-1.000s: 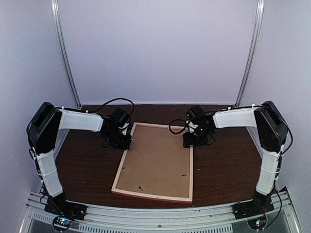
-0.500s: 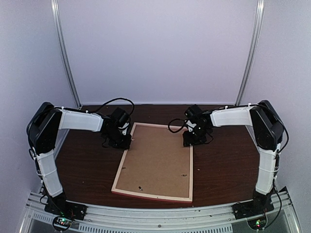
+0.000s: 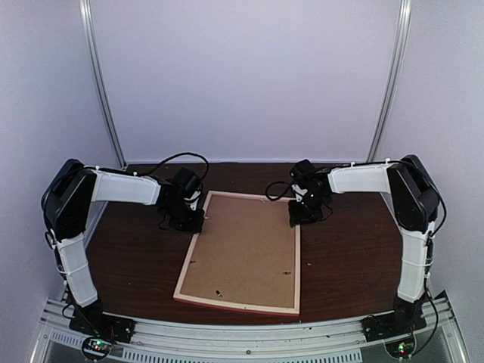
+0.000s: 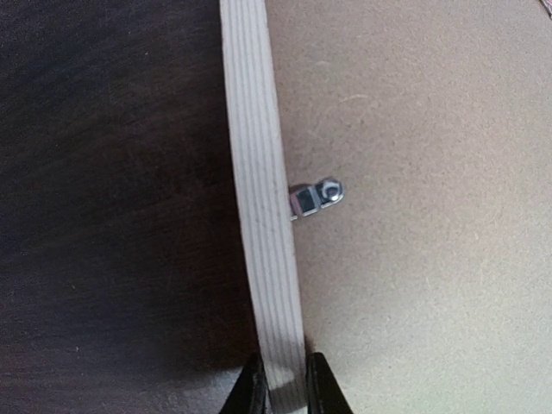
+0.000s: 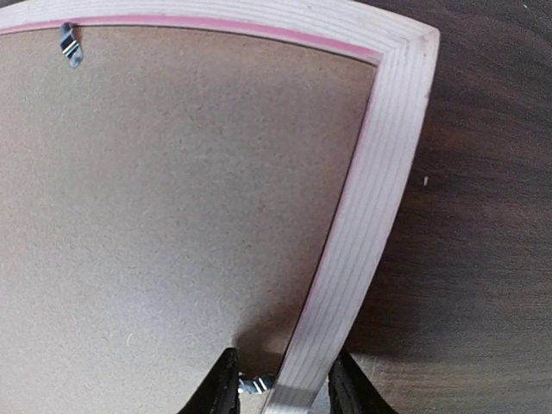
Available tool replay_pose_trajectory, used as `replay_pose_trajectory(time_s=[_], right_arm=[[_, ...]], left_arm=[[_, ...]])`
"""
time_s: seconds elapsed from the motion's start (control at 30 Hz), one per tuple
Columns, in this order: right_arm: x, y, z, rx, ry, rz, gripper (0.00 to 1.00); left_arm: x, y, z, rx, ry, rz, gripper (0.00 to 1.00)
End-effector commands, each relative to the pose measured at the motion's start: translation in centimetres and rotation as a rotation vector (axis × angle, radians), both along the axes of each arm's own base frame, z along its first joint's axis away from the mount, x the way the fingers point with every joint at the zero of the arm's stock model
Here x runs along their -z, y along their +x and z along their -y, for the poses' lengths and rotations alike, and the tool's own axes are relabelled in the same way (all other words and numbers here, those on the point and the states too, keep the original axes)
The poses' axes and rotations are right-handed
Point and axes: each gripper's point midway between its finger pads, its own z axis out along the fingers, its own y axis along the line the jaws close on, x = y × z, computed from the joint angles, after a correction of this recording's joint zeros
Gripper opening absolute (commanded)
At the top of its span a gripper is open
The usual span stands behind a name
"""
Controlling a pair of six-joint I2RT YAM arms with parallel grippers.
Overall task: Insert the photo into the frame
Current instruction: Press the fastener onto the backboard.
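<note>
The frame (image 3: 296, 261) lies back up on the dark table, pale wood rails showing, with a brown backing board (image 3: 242, 253) inside it. The photo is hidden. My left gripper (image 3: 198, 219) is at the far end of the left rail. In the left wrist view the left gripper (image 4: 283, 392) is shut on that rail (image 4: 259, 216), a fingertip pressed to each side. My right gripper (image 3: 297, 219) straddles the right rail (image 5: 362, 224) near the far corner. The right gripper (image 5: 280, 385) is open: a gap with a small metal clip (image 5: 255, 383) lies between its inner finger and the rail.
More metal clips (image 4: 316, 196) stick out from the rails over the backing board (image 5: 172, 190); one (image 5: 69, 43) sits on the far rail. Dark table (image 3: 136, 257) shows on both sides of the frame. White walls and metal posts close in the back.
The right gripper's jaws have narrowed around the right rail, and the right arm has shifted slightly toward the back. The left arm and the frame have not moved.
</note>
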Motion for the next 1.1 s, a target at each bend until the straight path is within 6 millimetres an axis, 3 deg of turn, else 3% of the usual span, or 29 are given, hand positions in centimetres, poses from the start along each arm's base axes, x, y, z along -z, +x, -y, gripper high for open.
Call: replay_pose_trajectory(time_s=[0.0, 0.33, 0.67, 1.07], right_arm=[[1.2, 1.0, 0.2, 0.032, 0.002, -0.011, 0.32], [1.3, 0.3, 0.2, 0.017, 0.05, -0.072, 0.24], [2.9, -1.3, 0.7, -0.077, 0.041, -0.204, 0.27], [2.5, -1.5, 2.4, -0.204, 0.037, -0.279, 0.27]], left_arm=[[1.1, -2.6, -0.1, 0.072, 0.013, -0.096, 0.13], [1.1, -2.5, 0.0, 0.075, 0.011, -0.096, 0.13], [1.0, -2.4, 0.1, 0.078, 0.01, -0.095, 0.13], [1.1, -2.4, 0.2, 0.079, 0.008, -0.102, 0.13]])
